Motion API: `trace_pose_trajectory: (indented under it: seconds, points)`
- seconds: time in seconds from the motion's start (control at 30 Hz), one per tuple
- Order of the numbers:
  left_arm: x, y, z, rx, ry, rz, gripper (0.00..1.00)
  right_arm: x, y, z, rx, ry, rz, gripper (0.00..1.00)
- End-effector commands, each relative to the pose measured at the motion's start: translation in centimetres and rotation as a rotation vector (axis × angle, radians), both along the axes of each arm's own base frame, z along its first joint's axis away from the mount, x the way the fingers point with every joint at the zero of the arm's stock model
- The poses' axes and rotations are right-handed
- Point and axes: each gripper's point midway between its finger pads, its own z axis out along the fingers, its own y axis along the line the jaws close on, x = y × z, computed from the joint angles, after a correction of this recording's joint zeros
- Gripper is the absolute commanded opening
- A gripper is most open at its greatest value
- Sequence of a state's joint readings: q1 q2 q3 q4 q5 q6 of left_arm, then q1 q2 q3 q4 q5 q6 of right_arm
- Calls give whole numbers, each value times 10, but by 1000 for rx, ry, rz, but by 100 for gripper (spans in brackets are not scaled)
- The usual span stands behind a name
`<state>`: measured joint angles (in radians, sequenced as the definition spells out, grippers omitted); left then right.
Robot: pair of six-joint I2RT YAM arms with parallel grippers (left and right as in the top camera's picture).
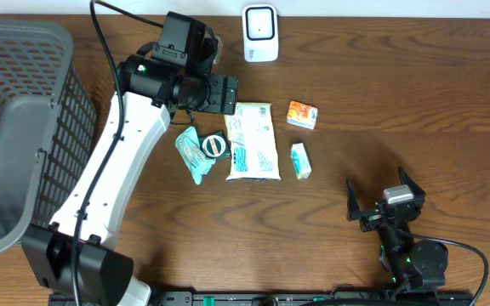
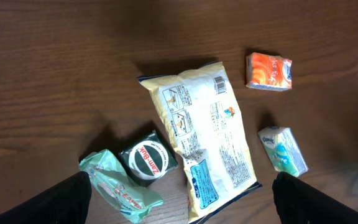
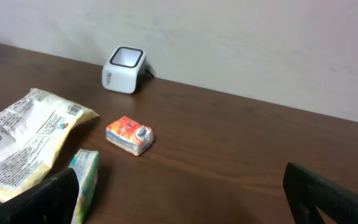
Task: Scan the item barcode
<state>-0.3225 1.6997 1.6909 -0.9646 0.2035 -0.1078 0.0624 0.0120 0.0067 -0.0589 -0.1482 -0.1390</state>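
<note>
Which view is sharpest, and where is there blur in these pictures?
Overhead: even light, sharp except the near grey mesh plastic basket, slightly soft. Left wrist: print on the pale yellow plastic bag is crisp; the black left fingers blur at the corners. Right wrist: the white box-shaped scanner looks soft, the right fingers blurred.

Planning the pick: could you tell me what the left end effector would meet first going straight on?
Probably the yellow snack bag, between the open fingers of the left end effector; the square green box lies close beside.
</note>
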Motion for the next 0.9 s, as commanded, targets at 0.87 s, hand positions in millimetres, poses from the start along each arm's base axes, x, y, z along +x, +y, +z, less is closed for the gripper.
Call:
trace_pose_trajectory:
  seconds: [0.87]
  points:
    - [9,0,11,-11,-53,6,92,-1,2,-1,11,3,6,99]
